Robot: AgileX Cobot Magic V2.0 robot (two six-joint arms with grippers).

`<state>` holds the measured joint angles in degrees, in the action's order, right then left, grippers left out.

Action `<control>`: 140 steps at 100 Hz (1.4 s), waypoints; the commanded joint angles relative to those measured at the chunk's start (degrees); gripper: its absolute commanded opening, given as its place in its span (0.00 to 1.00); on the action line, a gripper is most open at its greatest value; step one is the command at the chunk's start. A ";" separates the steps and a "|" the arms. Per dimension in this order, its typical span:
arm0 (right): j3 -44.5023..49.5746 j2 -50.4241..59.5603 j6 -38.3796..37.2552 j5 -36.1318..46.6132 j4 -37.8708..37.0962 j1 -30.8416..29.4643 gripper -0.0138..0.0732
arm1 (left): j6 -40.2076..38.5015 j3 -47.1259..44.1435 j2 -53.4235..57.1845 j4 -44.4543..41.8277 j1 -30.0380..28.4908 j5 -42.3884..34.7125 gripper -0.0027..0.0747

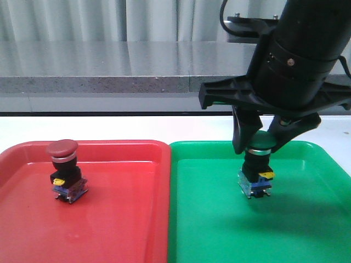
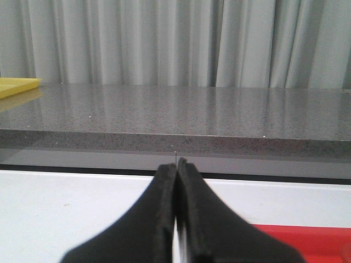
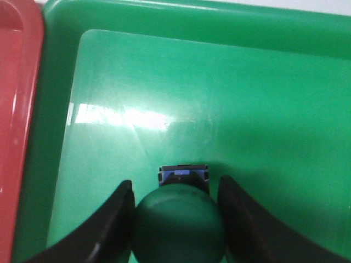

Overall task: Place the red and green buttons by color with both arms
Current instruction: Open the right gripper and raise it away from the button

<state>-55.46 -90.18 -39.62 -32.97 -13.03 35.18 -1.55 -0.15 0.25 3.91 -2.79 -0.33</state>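
The right gripper point(image 1: 258, 143) clamps the green button point(image 1: 258, 167) between its fingers, above the green tray point(image 1: 307, 230). A good release needs a level base touching first. The left gripper point(image 2: 176, 219) is pressed closed, empty.

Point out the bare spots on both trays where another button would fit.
Red tray: open floor right of and in front of the red button. Green tray: open in front of the green button; crowded around it by the right hand.

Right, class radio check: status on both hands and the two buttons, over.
Left hand shut, empty. Right hand around green button in green tray, grip unclear. Red button upright in red tray. Nothing in the way.
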 commanded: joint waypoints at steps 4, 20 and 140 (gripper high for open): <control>-0.29 1.32 -0.17 3.87 -0.45 0.06 0.38 | -0.01 -0.58 1.80 0.37 -0.12 -4.38 0.01; 0.89 0.50 -0.11 4.54 -0.31 0.06 0.38 | -0.01 -0.58 1.80 0.37 -0.12 -4.38 0.01; 2.63 16.66 29.47 7.22 17.61 -15.86 0.84 | -0.01 -0.58 1.80 0.37 -0.12 -4.38 0.01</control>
<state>-52.18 -76.82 -13.16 -28.44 3.67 22.61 -1.55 -0.15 0.25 3.91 -2.79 -0.33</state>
